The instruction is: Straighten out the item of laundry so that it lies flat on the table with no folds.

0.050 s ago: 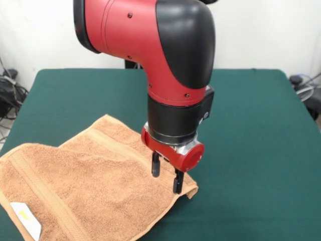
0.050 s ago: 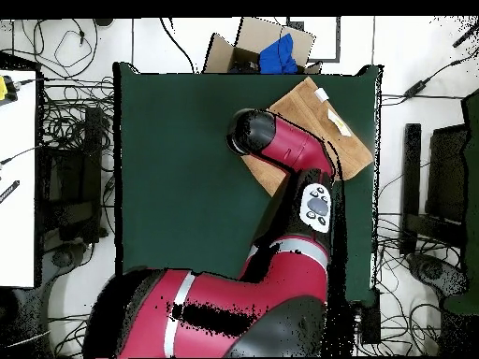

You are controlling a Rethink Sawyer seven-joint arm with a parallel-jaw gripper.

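Observation:
The peach-orange item of laundry (image 1: pixel 85 191) lies at the near left of the green table (image 1: pixel 251 125). A step in its far edge hints at a folded-over layer on the left. Its white tag (image 1: pixel 25 218) shows near the bottom left corner. My gripper (image 1: pixel 166 174) hangs over the towel's right corner, open, its two black fingers (image 1: pixel 156 165) pointing down close above the cloth with nothing between them. In the overhead view the towel (image 2: pixel 313 107) sits at the upper right of the table (image 2: pixel 178 168). There the red arm (image 2: pixel 281 150) hides part of the towel and the gripper.
Beyond the table's top edge in the overhead view stand a cardboard box (image 2: pixel 229 51) and a blue object (image 2: pixel 279 54). Cables (image 2: pixel 65 140) and dark equipment lie on the floor at both sides. The towel reaches the table's edge at the right in that view.

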